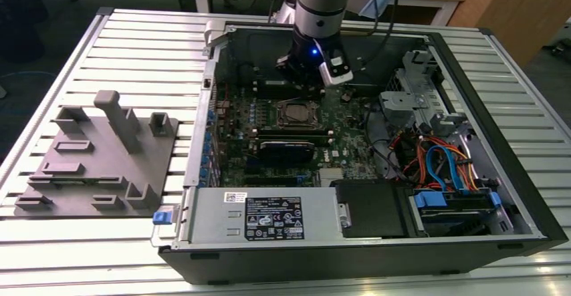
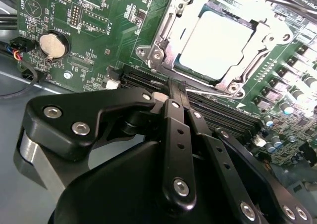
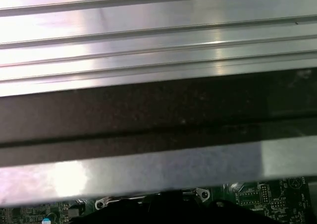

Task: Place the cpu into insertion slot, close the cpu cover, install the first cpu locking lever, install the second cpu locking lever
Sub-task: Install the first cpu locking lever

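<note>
One silvery cpu (image 2: 215,43) sits in the insertion slot (image 2: 214,5) on the green board (image 2: 99,30), and the cpu cover (image 2: 166,30) lies flat around it. The gripper (image 2: 177,89) hangs just beside the slot, its black fingers (image 2: 173,120) pressed together, holding nothing.

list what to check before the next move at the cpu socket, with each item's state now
1. cpu lying flat in the insertion slot: ok.
2. cpu cover down around the cpu's edges: ok, judging by the second wrist view.
3. Cover locked down: cannot tell.
4. gripper shut with nothing between its fingers: ok.
5. Gripper apart from the cover, tips just short of the socket's corner: ok.
</note>
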Robot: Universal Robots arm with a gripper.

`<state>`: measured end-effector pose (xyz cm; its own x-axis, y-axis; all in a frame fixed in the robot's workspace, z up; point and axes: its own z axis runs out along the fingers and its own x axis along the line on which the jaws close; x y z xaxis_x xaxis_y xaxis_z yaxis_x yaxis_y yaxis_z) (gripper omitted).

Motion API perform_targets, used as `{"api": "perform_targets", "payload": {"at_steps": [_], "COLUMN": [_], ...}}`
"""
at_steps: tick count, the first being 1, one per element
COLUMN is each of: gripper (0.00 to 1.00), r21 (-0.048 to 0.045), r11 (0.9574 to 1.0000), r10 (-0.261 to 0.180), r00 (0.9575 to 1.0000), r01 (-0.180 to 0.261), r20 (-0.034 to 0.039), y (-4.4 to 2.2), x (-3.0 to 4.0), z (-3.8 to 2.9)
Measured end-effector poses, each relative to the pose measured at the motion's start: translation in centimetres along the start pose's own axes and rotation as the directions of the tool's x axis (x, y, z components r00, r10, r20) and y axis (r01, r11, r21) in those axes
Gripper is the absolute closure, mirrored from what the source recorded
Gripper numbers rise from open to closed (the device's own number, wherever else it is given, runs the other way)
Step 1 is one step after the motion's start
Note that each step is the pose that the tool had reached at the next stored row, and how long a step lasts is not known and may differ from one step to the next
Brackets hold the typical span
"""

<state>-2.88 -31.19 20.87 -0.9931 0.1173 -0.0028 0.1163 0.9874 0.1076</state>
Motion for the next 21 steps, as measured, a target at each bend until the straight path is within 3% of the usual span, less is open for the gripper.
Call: {"api": "perform_targets", "payload": {"at_steps": [12, 21], "gripper": [0.9, 0.9], "r21": [-0.0001, 0.0042], "r11": [1.0, 1.0], "r10": [0.0, 0.0], "r00": [1.0, 1.0], "r01": [0.0, 0.0], "r20": [0.0001, 0.0005], "y": [-0.05, 0.01], "x": [-0.2, -0.23], "z": [0.8, 0.89]}}
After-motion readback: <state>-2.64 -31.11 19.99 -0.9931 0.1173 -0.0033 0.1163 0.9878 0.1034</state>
